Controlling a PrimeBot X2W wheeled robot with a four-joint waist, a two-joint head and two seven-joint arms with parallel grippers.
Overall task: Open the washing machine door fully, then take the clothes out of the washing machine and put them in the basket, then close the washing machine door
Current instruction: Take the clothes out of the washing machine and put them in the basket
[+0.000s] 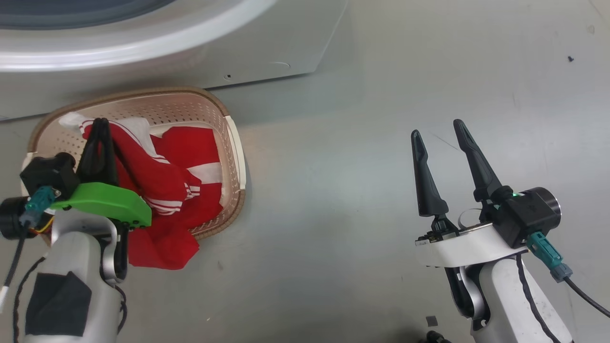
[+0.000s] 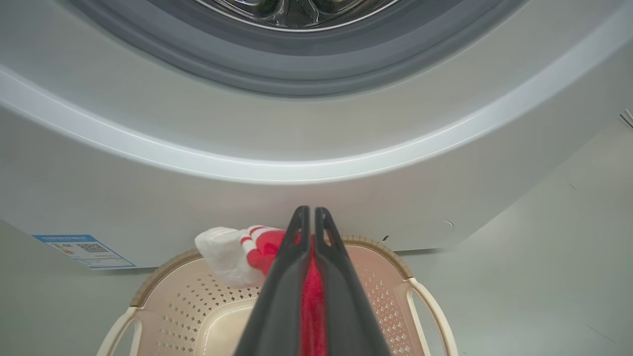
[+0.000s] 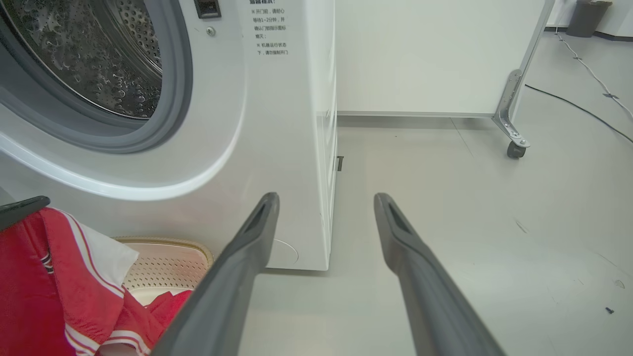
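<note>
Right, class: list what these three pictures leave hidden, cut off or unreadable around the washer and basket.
1) Inside of the drum: cut by the right wrist view's top and left edges; leftover laundry undecidable.
2) Print on the blue sticker: too small, left wrist view.
3) Near-left corner of the basket: hidden by the left gripper and clothes, head view.

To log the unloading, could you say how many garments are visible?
1: a red white-striped fabric garment, held by the left gripper over the cream plastic basket; others may hide.

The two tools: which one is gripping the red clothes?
The left tool, over the basket, is shut on the clothes; the right tool stands open over the floor, holding nothing.
</note>
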